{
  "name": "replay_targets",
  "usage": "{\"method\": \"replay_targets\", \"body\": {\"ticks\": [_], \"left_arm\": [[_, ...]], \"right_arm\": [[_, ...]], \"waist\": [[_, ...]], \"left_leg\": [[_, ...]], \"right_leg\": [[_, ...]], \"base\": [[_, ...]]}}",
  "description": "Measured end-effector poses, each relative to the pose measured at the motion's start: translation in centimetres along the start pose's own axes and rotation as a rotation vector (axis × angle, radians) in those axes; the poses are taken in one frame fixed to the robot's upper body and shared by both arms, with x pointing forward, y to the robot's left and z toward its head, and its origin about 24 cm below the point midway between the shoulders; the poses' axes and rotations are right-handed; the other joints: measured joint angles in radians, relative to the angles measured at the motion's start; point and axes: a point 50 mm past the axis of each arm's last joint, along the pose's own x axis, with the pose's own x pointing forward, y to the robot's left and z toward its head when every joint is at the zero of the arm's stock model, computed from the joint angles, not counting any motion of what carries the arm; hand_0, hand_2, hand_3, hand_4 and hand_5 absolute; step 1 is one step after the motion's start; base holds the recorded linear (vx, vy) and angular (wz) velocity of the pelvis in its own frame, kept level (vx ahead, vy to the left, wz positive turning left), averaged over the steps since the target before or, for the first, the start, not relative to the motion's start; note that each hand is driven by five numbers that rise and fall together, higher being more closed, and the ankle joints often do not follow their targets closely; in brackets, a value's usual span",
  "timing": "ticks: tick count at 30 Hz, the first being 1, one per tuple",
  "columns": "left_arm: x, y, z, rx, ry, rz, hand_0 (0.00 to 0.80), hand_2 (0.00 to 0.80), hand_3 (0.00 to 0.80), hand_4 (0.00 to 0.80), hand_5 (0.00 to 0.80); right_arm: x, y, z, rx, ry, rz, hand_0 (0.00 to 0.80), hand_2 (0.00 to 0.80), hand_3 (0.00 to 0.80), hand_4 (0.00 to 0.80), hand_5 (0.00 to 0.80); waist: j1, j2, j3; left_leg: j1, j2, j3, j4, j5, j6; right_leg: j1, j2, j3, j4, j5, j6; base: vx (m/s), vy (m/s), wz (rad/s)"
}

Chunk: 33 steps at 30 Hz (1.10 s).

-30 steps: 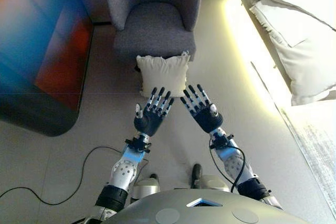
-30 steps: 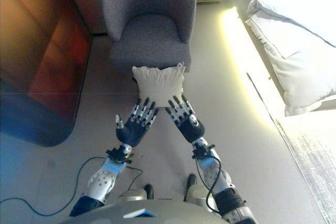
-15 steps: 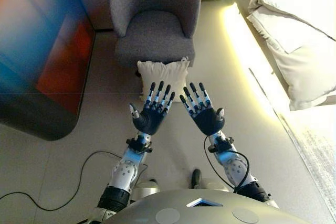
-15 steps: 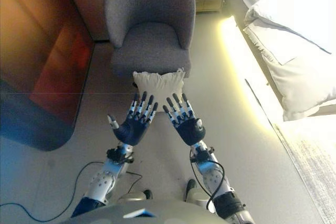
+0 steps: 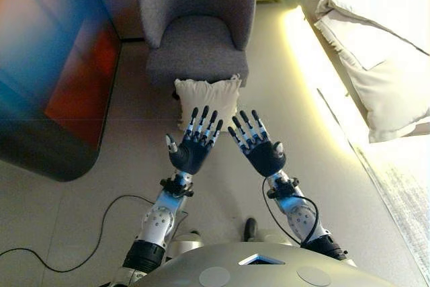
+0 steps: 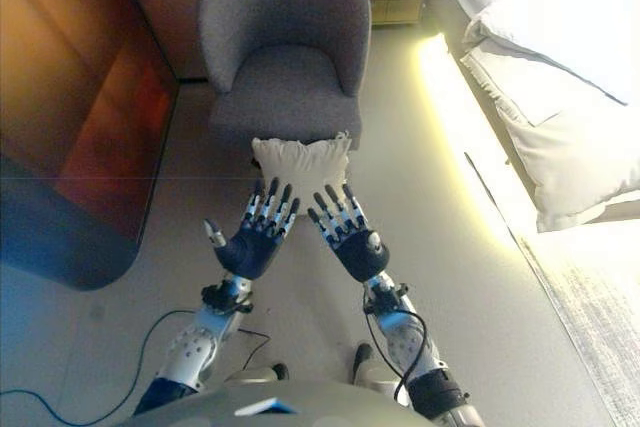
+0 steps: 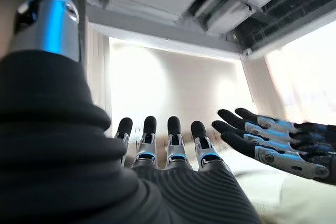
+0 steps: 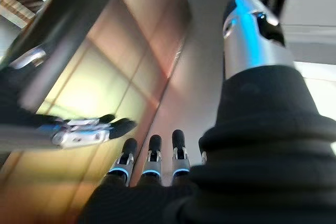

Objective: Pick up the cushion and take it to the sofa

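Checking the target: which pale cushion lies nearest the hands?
The small cream frilled cushion on the floor against the grey armchair; the large white pillows lie far right.

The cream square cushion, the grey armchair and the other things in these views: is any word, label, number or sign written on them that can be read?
None can be read.
The cream square cushion on the floor: no print or tag shows.
The grey upholstered armchair behind it: no label shows.
The white bedding: plain.
The glossy dark panel: only coloured reflections, no writing.
The left hand and right hand, both open: no markings legible.
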Motion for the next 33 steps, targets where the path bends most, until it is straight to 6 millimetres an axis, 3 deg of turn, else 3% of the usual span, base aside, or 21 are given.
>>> {"method": "replay_targets", "body": {"ticks": [3,6,9,12,18,21,29,33], "left_arm": [[-0.9,1.5,2.3,0.385,0.03,0.219,0.0,0.0,0.0,0.0,0.0],[-2.1,2.8,5.6,0.681,-0.026,0.44,0.0,0.0,0.0,0.0,0.0],[-3.4,4.0,7.3,0.87,-0.044,0.613,0.0,0.0,0.0,0.0,0.0],[-4.6,4.9,7.5,0.945,-0.013,0.702,0.0,0.0,0.0,0.0,0.0],[-7.7,6.1,5.2,0.805,0.009,0.754,0.0,0.0,0.0,0.0,0.0],[-8.6,6.7,5.0,0.805,0.018,0.79,0.0,0.0,0.0,0.0,0.0],[-8.1,6.5,5.3,0.817,0.006,0.761,0.0,0.0,0.0,0.0,0.0],[-6.6,6.1,6.1,0.841,-0.007,0.7,0.0,0.0,0.0,0.0,0.0]], "right_arm": [[-1.4,-2.3,1.3,-0.35,0.111,-0.238,0.0,0.0,0.0,0.0,0.0],[-3.2,-4.6,3.2,-0.543,0.128,-0.476,0.0,0.0,0.0,0.0,0.0],[-4.6,-6.2,4.1,-0.718,0.151,-0.674,0.0,0.0,0.0,0.0,0.0],[-5.5,-6.9,4.6,-0.887,0.188,-0.794,0.0,0.0,0.0,0.0,0.0],[-8.0,-7.2,3.4,-0.677,0.179,-0.837,0.0,0.0,0.0,0.0,0.0],[-8.1,-7.0,2.6,-0.617,0.18,-0.809,0.0,0.0,0.0,0.0,0.0],[-6.7,-6.8,3.1,-0.592,0.153,-0.74,0.0,0.0,0.0,0.0,0.0],[-6.3,-6.8,3.1,-0.551,0.119,-0.76,0.0,0.0,0.0,0.0,0.0]], "waist": [[0.0,0.001,-0.001],[0.0,0.002,-0.001],[0.0,0.004,0.0],[0.0,0.004,0.005],[0.0,0.008,0.037],[-0.001,0.001,0.052],[0.001,-0.017,0.09],[-0.001,-0.023,0.112]], "left_leg": [[-0.001,0.0,0.0,0.0,0.0,0.0],[-0.004,0.0,0.0,-0.001,0.001,0.0],[-0.009,0.0,0.0,-0.001,0.001,0.0],[-0.024,-0.001,0.0,-0.001,0.003,0.001],[-0.019,-0.001,0.005,-0.002,0.003,0.001],[-0.018,0.0,0.011,-0.002,0.002,0.001],[-0.038,-0.006,0.03,0.07,-0.031,0.007],[-0.079,-0.044,0.026,0.137,-0.066,0.042]], "right_leg": [[-0.001,0.0,0.0,0.0,0.0,-0.001],[-0.005,0.001,0.001,0.0,0.001,-0.001],[-0.01,0.0,0.001,0.0,0.001,-0.001],[-0.028,-0.001,0.001,-0.001,0.0,0.0],[-0.027,-0.001,0.002,0.0,0.001,-0.002],[-0.027,0.0,0.004,0.0,-0.001,0.002],[-0.046,-0.012,0.03,0.055,-0.019,0.004],[-0.125,-0.058,0.033,0.212,-0.069,0.018]], "base": [[0.0,0.0,0.0],[-0.05,0.006,-0.01],[-0.075,0.014,0.0],[-0.014,0.006,0.0],[0.06,0.047,-0.01],[0.081,0.051,-0.03],[0.034,0.098,-0.08],[0.016,0.216,0.06]]}}
